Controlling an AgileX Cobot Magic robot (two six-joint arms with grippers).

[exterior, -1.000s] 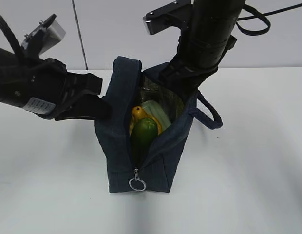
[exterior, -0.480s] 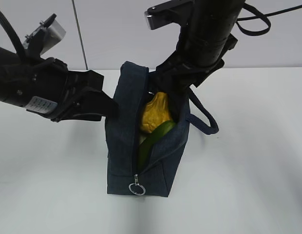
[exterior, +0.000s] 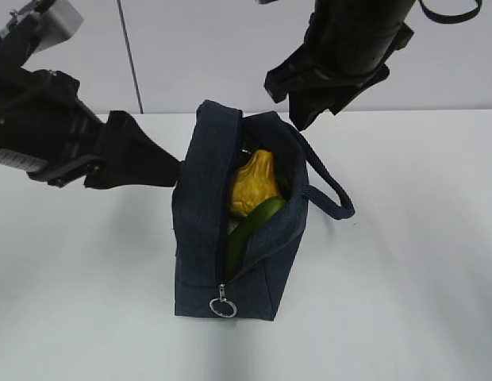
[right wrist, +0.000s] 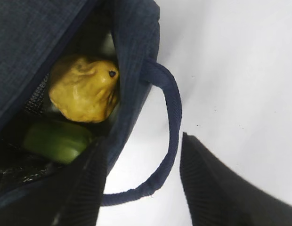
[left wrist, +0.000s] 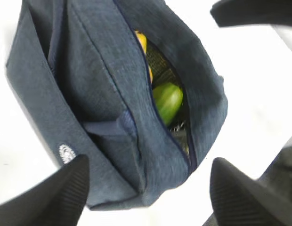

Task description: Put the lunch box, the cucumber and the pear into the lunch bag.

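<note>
White tabletop (exterior: pixel 405 262), pale wall behind; lunch bag (exterior: pixel 200 230) between and below grippers, left gripper (left wrist: pixel 146 193) spread wide, right gripper (right wrist: pixel 139 183) spread, both empty

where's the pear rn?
Inside the open lunch bag at the centre of the exterior view: the pear sits at the top of the opening, just behind the cucumber.

The boxy dark navy lunch bag (exterior: pixel 200 230) is matt woven cloth with a fine rough weave; its ring pull (exterior: pixel 223 306) is shiny metal. The yellow-orange pear (right wrist: pixel 82 89) looks waxy and bumpy, the green cucumber (left wrist: pixel 167 100) smooth, slightly glossy. The white tabletop (exterior: pixel 405 286) is smooth, matt.
</note>
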